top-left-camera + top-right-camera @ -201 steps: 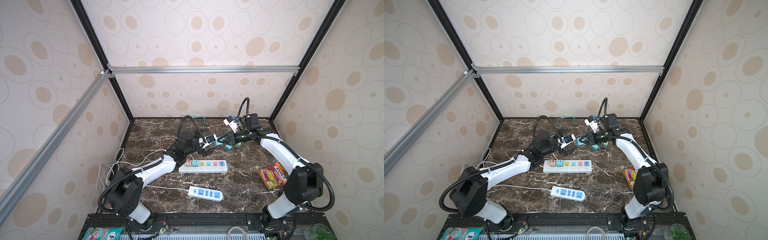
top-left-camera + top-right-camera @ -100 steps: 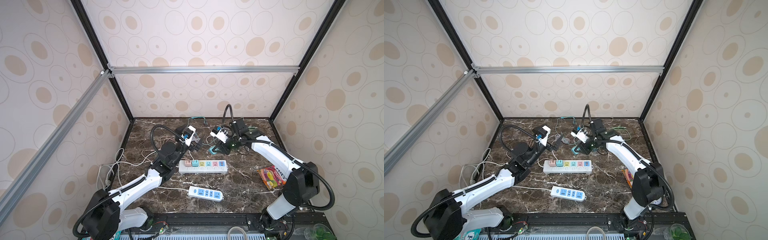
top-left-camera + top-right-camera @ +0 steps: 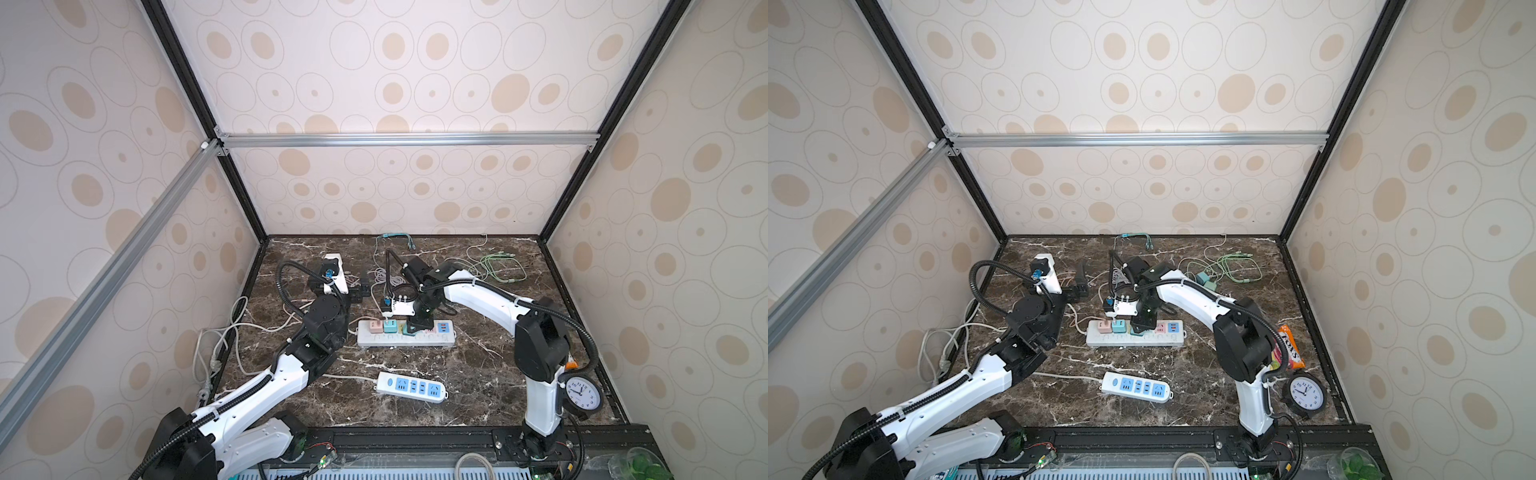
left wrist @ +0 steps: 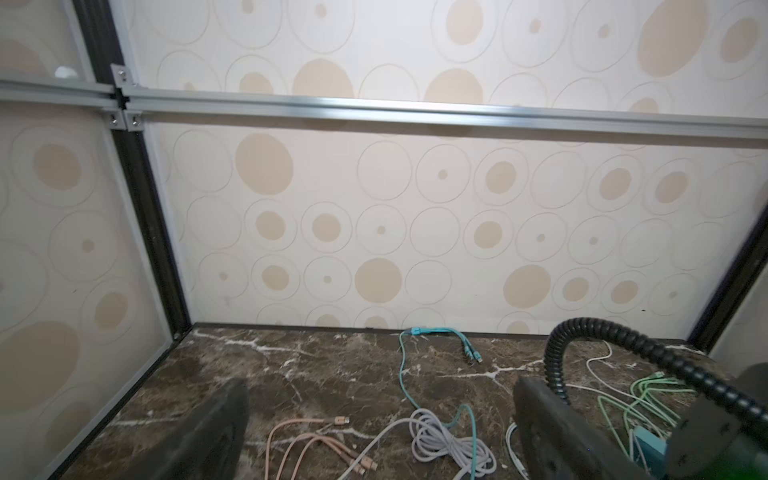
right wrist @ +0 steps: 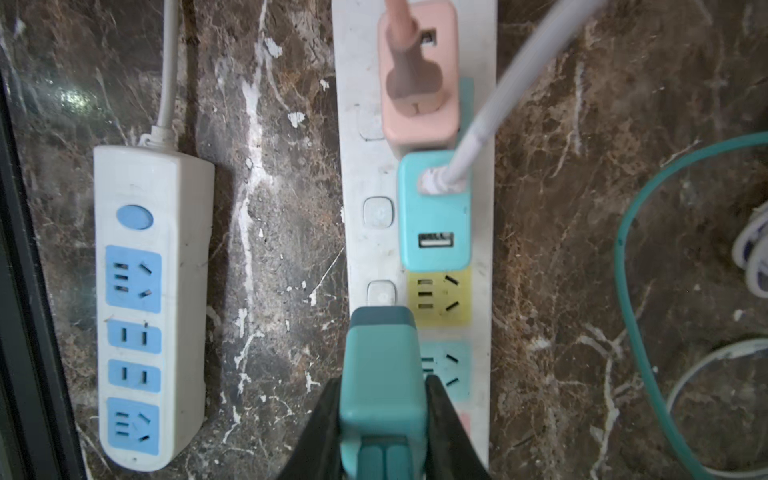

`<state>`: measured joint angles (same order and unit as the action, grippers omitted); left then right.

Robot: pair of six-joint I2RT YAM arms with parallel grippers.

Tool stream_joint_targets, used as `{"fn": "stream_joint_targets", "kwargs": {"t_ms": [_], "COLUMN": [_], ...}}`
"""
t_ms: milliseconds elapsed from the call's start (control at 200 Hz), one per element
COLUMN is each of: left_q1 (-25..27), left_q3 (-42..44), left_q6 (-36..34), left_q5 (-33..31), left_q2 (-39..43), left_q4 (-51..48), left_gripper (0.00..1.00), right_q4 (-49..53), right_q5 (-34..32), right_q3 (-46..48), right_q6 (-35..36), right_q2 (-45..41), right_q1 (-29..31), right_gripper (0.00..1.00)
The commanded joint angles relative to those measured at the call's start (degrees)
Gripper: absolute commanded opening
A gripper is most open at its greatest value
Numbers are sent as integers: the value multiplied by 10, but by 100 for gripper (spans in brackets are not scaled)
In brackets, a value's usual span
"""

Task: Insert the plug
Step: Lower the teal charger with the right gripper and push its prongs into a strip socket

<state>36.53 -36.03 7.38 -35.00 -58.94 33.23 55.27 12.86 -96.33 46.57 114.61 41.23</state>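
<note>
Right pincer (image 5: 383, 386) clamps the teal plug (image 5: 380, 353) over the strip (image 5: 353, 166), left pincer (image 4: 374, 424) gapes empty; misaligned prongs could shove the strip.

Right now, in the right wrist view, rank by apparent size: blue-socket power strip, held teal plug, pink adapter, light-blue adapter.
1. blue-socket power strip
2. teal plug, inflated by nearness
3. pink adapter and light-blue adapter: alike; pink is cropped

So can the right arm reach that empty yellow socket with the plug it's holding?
Probably yes. The right gripper holds the teal plug right by the yellow socket, which is bare; the light-blue adapter next door leaves little room.
</note>
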Motion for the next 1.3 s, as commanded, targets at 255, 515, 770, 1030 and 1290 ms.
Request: {"fn": "stream_joint_targets", "kwargs": {"t_ms": [255, 515, 770, 1030, 1290], "left_q1": [-61, -84, -95, -101, -104], "left_q3": [37, 45, 38, 31, 31], "left_q6": [124, 146, 156, 161, 162], "left_q5": [-78, -61, -33, -18, -17], "left_q2": [106, 122, 99, 81, 79], "left_q4": [-74, -99, -103, -102, -101], "left_gripper": [98, 98, 98, 98, 98], "right_q4": [82, 97, 71, 45, 82], "right_q5": [-87, -60, -48, -85, -131], "right_q3": [-106, -116, -111, -83, -84], "right_q6": [80, 79, 69, 70, 64], "right_q2": [76, 92, 86, 89, 131], "right_q1": [20, 30, 33, 37, 55], "right_gripper": [0, 0, 0, 0, 0]}}
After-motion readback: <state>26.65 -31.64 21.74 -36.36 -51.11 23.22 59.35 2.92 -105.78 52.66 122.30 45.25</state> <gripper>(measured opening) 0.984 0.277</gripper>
